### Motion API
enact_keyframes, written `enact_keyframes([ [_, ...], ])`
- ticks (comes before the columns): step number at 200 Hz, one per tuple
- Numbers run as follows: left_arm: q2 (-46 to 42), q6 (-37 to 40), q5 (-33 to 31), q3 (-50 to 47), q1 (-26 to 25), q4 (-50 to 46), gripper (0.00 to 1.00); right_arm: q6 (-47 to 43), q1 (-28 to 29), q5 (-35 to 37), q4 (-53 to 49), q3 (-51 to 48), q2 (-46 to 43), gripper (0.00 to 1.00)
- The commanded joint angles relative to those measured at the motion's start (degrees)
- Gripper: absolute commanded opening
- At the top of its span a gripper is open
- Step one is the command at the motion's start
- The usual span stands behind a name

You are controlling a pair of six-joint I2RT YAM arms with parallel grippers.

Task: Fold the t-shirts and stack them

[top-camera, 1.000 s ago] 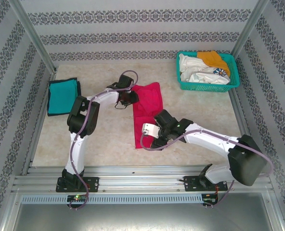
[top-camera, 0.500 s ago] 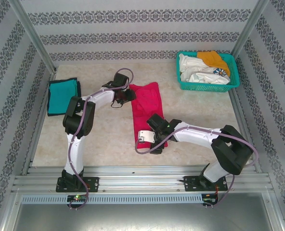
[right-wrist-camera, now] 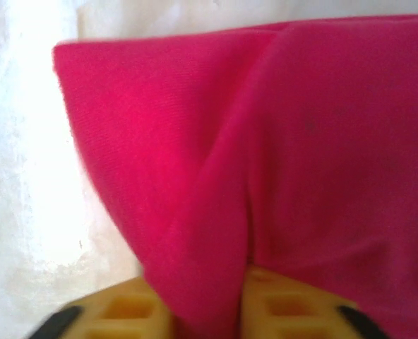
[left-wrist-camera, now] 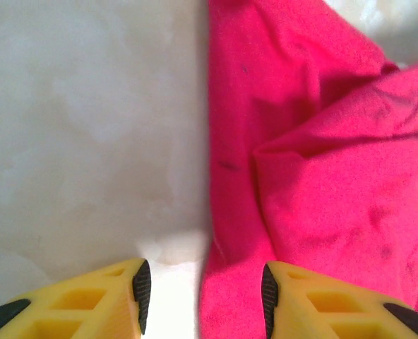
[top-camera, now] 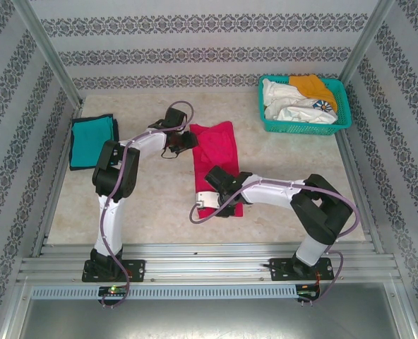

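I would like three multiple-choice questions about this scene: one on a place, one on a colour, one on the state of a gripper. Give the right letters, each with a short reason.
1. Where on the table does the teal t-shirt lie?
A) far left
B) far right
C) middle

2. What colour is the t-shirt held by the right gripper?
A) white
B) orange
C) pink-red

3. How is the left gripper?
A) open
B) shut on cloth
C) shut on nothing

Answers:
1 A, it lies folded near the table's left edge.
2 C, pink-red cloth is pinched between its fingers.
3 A, its fingers stand apart, one on each side of that t-shirt's edge.
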Motion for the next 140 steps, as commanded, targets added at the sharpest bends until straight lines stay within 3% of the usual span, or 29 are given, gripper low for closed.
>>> enact_keyframes([
  [1,1.24,-0.52,1.29,0.52,0.65,0.51,0.45,-0.18,0.99,-1.70,-4.20,-0.03,1.18,0.06],
  [24,1.97,-0.87,1.91,1.07,0.66,0.73,0.40,0.57,1.12,-2.36,-3.93,0.01,0.35,0.00],
  [60,2.11,-1.62,3.73,1.33,0.51,1.55,0.36,0.75,1.12,-2.68,-4.18,0.72,0.48,0.00],
  [140,-1.22,-0.57,3.20,0.09,-0.78,2.03,0.41,0.48,1.05,-2.59,-3.87,1.75,1.83,0.00],
])
